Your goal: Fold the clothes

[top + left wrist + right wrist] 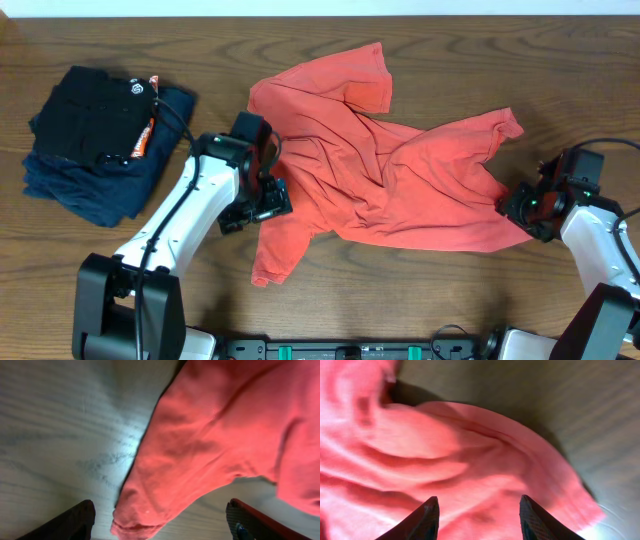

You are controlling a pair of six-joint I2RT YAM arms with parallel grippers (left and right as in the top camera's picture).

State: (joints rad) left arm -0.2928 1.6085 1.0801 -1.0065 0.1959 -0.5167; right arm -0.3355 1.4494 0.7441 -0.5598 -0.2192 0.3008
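Coral-red T-shirt (390, 170) lies crumpled mid-table (400, 300), no print showing, so probably face down or bunched; needs spreading before any fold. Overhead: left arm comes up from the near-left base, elbow out, with the left gripper (268, 198) at the shirt's left edge, just above the loose flap hanging toward the robot. Right arm reaches in from the near-right, right gripper (518, 205) at the shirt's lower right corner. My read is that the two ends are covered so the cloth can be pulled flat. A black garment (90, 115) folded on a navy-blue garment (115, 195) sits far left, well apart from the shirt. Left wrist: fingers (80, 522) wide apart, flap end lying between them on the wood, nothing pinched; looks lined up to close on that end. Right wrist: fingers (427, 520) also apart, pointing down into rumpled fabric near its curved edge, cloth filling the gap but not clamped. Can't tell whether the tips touch the cloth.
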